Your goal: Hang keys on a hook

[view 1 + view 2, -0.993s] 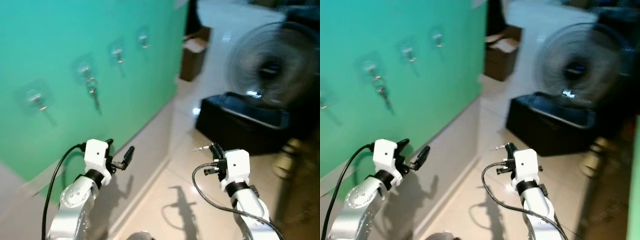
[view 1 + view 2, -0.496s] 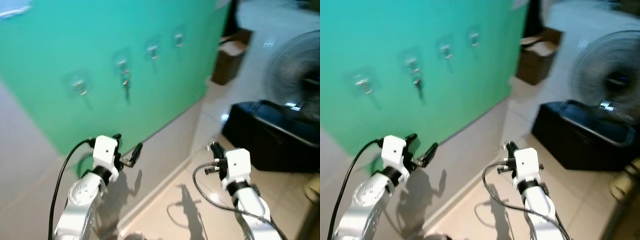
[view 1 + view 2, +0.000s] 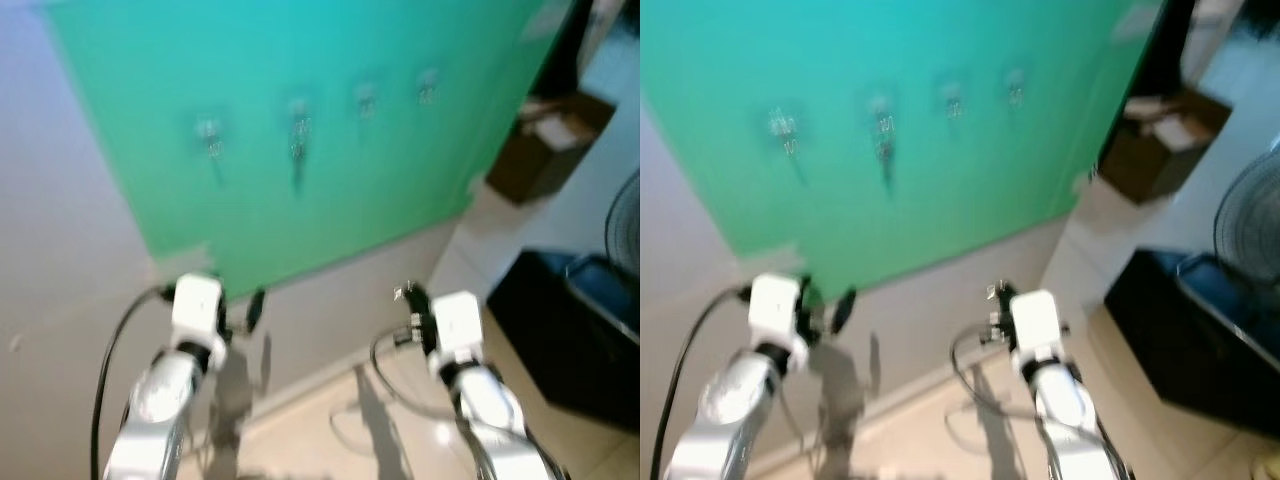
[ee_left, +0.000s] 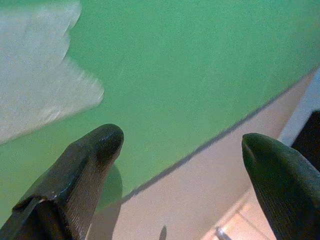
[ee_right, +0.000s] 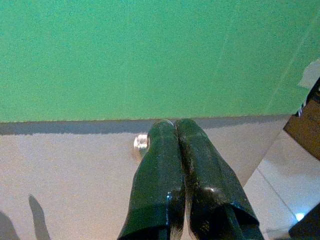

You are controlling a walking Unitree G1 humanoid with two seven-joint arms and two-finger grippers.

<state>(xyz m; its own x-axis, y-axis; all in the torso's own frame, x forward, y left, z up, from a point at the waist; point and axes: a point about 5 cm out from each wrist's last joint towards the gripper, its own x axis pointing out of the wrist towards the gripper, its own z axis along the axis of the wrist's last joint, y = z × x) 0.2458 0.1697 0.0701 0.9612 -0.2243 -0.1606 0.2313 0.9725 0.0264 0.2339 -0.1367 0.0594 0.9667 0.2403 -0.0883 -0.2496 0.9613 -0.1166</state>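
Black fingers of the right claw (image 5: 174, 131) are clenched together, and a small silver metal piece (image 5: 141, 142), apparently the keys, is seen protruding sideways beside their tips; its long axis cannot be told. The left claw (image 4: 182, 145) is held released, fingers wide apart. Beyond both, the green wall panel (image 3: 330, 200) carries four clear hooks in a row (image 3: 297, 110), one with a hanging key pointing down. Compared with earlier, the camera has been turned more toward the panel.
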